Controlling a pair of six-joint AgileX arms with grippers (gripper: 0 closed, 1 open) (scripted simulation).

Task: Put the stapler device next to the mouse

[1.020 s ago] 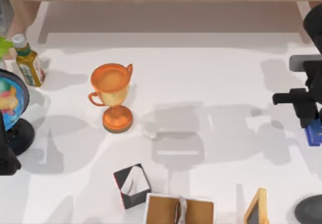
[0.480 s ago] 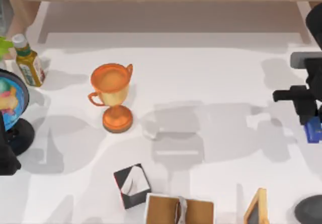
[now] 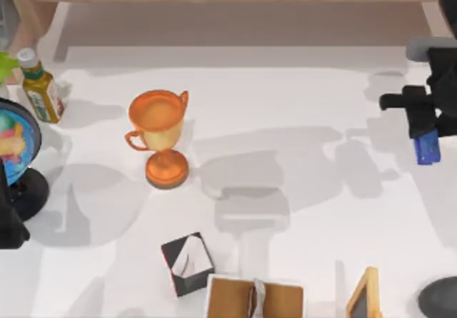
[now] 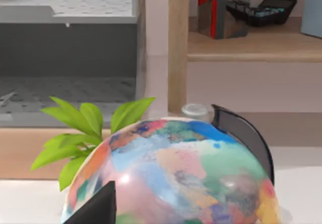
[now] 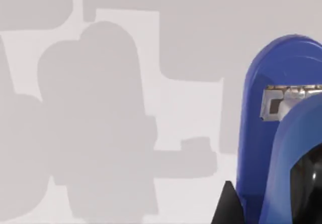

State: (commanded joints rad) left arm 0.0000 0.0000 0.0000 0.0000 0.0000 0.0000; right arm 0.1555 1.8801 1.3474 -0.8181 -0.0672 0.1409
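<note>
- White table (image 3: 300, 89) beneath a wooden shelf.
- At its right edge, the right gripper (image 3: 427, 128) hangs clamped on the small slim blue stapler (image 3: 427, 147).
- Dark rounded mouse (image 3: 439, 298) sits at the near right corner.
- Left arm parked beside the colourful globe (image 3: 13, 141); its fingers I cannot tell.

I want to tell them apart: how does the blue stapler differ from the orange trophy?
The stapler is blue, slim and small; the trophy is orange, a handled cup on a round foot, and much bigger. The stapler hangs in the right tool near the table's right edge; the trophy stands upright by itself on the table, left of the middle. Both look glossy.
</note>
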